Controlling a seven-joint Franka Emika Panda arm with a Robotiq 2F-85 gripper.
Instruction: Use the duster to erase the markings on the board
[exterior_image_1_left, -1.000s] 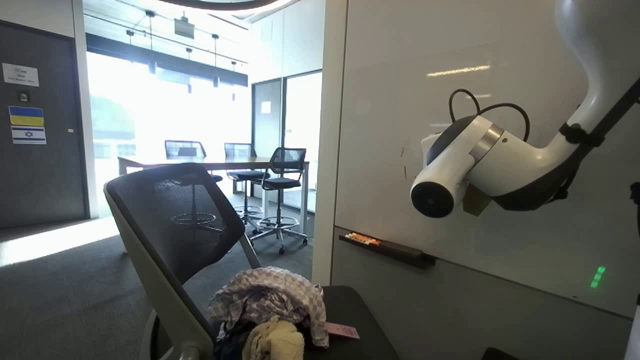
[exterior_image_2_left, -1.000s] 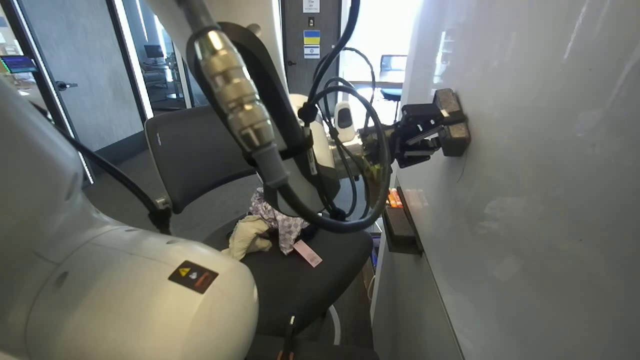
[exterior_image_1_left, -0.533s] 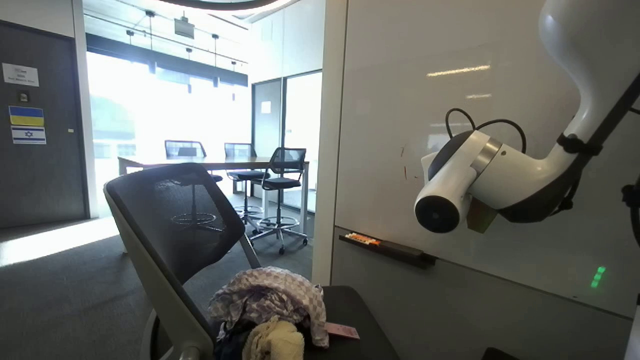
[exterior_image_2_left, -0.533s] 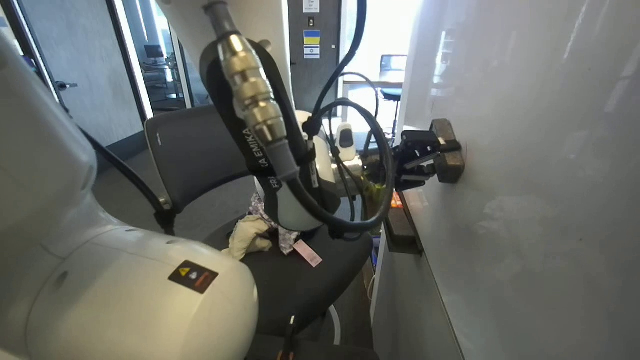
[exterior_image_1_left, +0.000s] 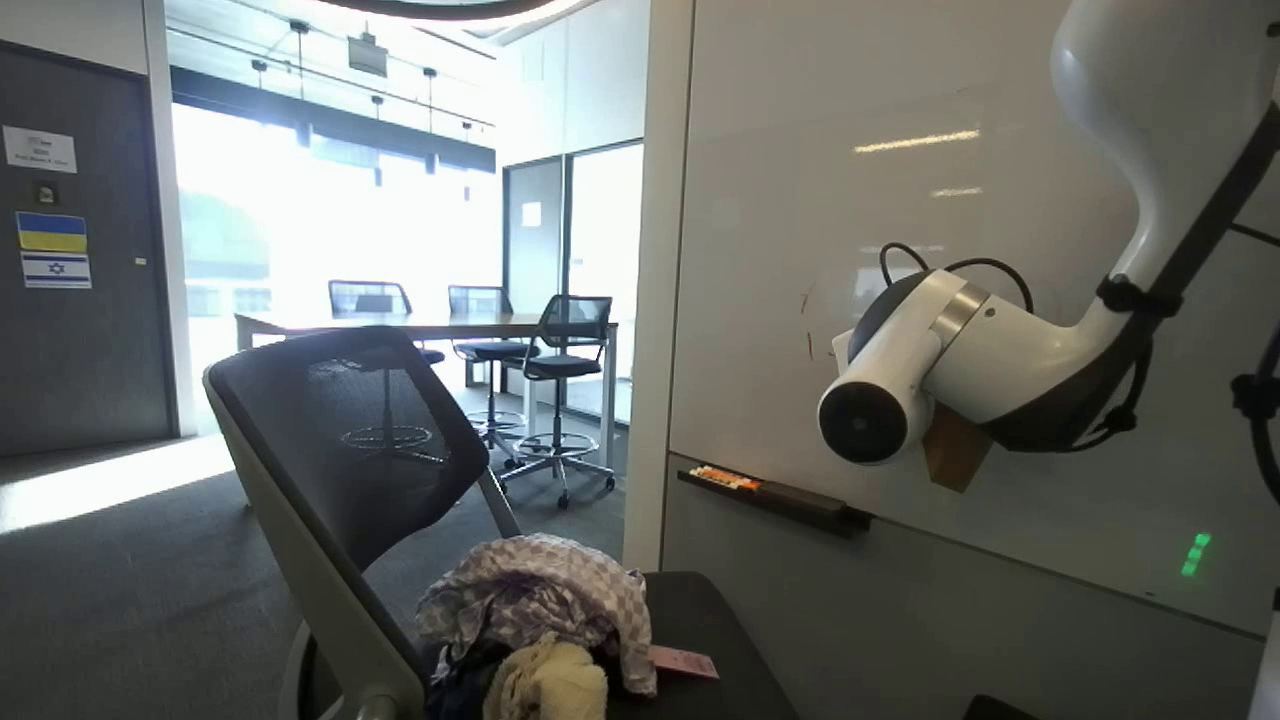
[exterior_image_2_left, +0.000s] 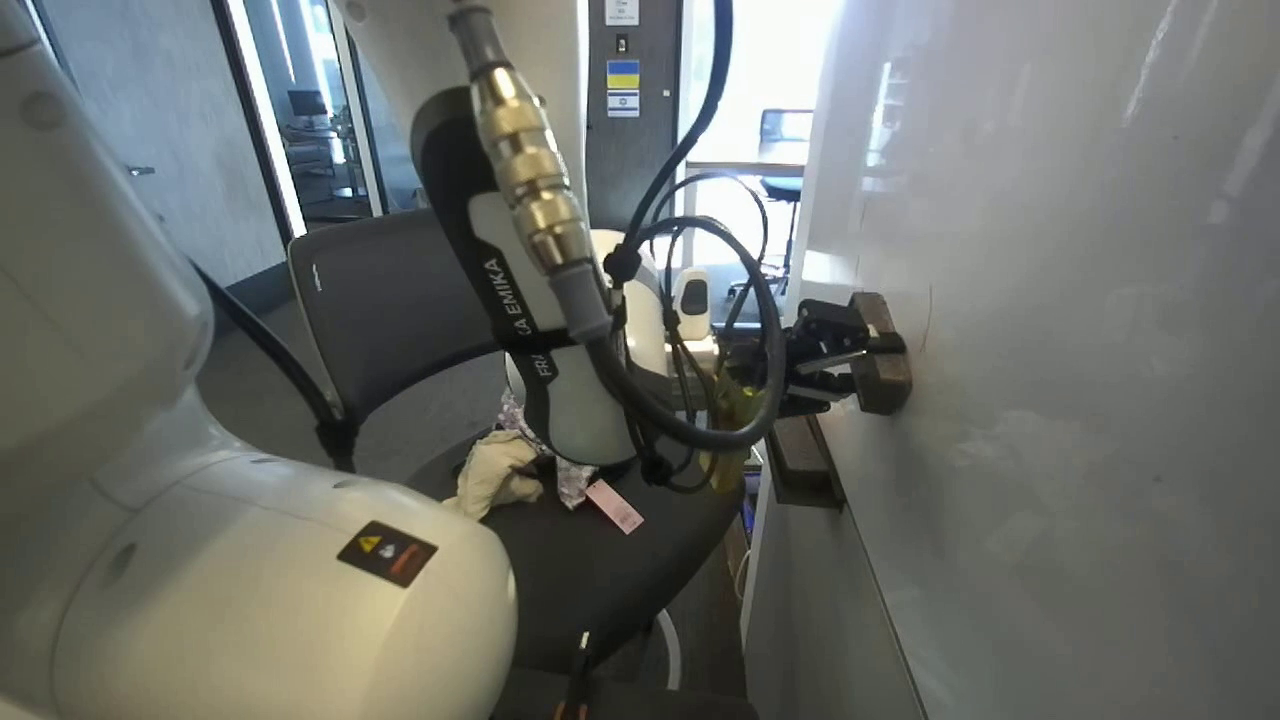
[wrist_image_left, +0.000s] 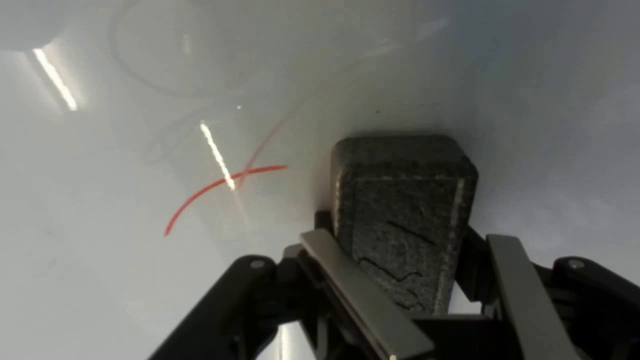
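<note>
Clamping the duster (wrist_image_left: 405, 215) in the gripper (wrist_image_left: 397, 240), holding its long axis nearly upright along the board (exterior_image_2_left: 1080, 560), pointing one short end up the wrist view, right of red markings (wrist_image_left: 200, 192)!

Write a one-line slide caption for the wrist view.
The gripper holds a dark duster beside two crossing red strokes, one fainter, on the glossy white board.

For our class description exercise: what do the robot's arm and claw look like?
The arm is white with smooth, rounded segments and dark panels, one whose lettering includes EMIKA. A thick black cable loops from a brass-coloured connector. A dark label carries a yellow warning triangle. The claw is black and jointed, with flat grey bars.
</note>
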